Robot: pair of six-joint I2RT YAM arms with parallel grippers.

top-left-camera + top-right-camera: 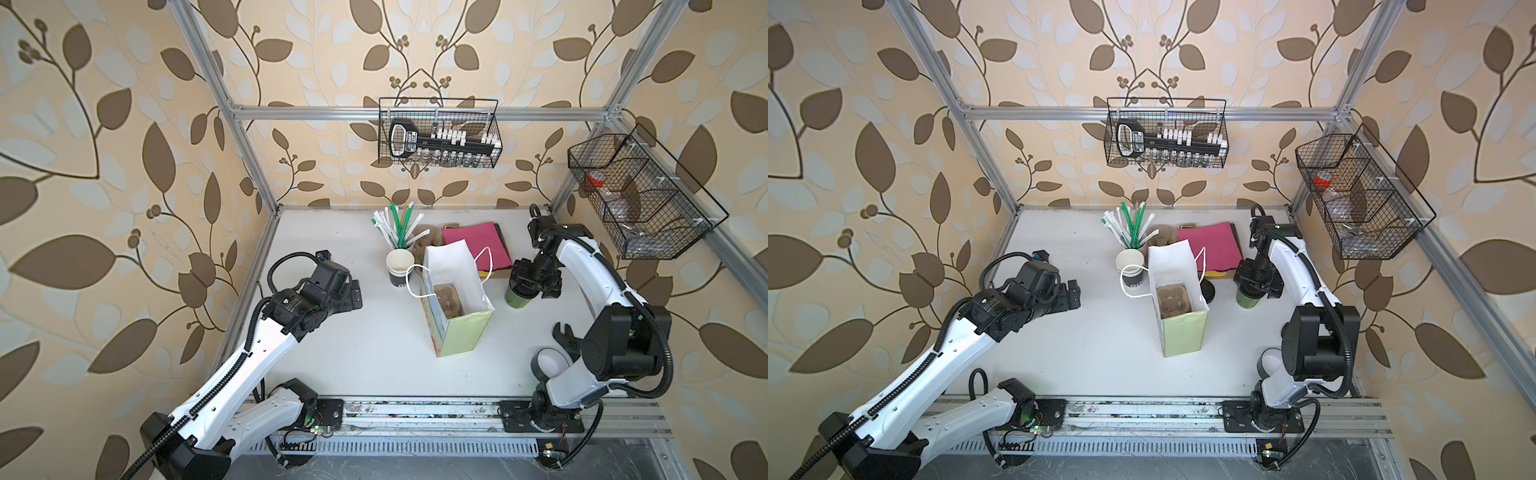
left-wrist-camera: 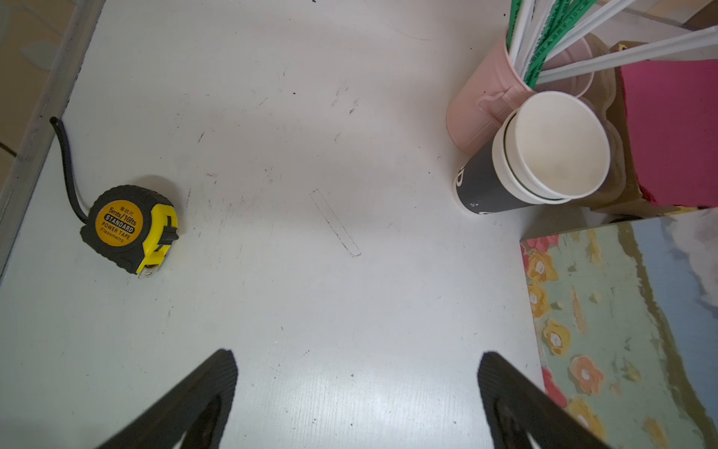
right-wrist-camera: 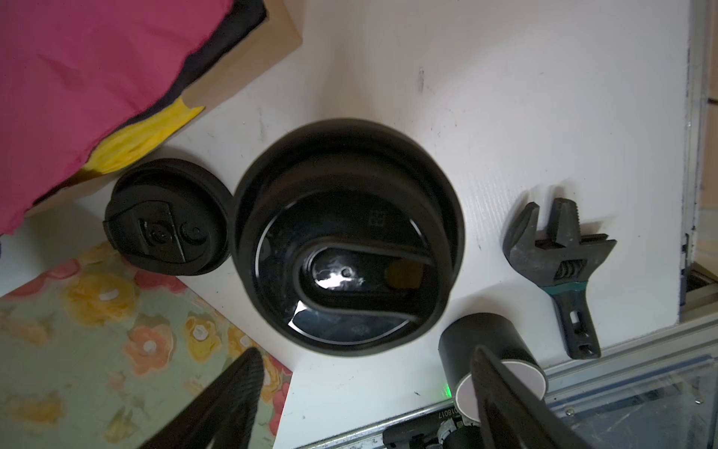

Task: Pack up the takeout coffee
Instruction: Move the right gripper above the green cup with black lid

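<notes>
Right of the open paper bag [image 1: 465,332], in both top views, the takeout coffee [image 1: 517,298] stands upright on the white table [image 1: 353,357]. Its green wall shows beneath the right gripper [image 1: 534,279], which hangs straight over its top and hides the lid; whether the fingers touch the cup cannot be told from above. A cardboard carrier [image 1: 1173,301] sits inside the bag, and the left gripper [image 1: 1073,295] hovers well to the left of the bag with its jaws apart. Seen from the left wrist, the left gripper [image 2: 357,359] has its two fingers spread wide over bare table with nothing between them. A yellow tape measure [image 2: 130,229] lies off to one side, and stacked lidless cups [image 2: 544,155] lean against a pink straw holder [image 2: 481,112]. Seen from the right wrist, the takeout coffee [image 3: 349,241] fills the middle, its black lid facing the camera. The right gripper [image 3: 363,355] has its fingers set wide apart on either side, open and clamping nothing. A loose lid [image 3: 167,229] lies just beside the cup, and an adjustable wrench [image 3: 559,256] lies on the far side.
</notes>
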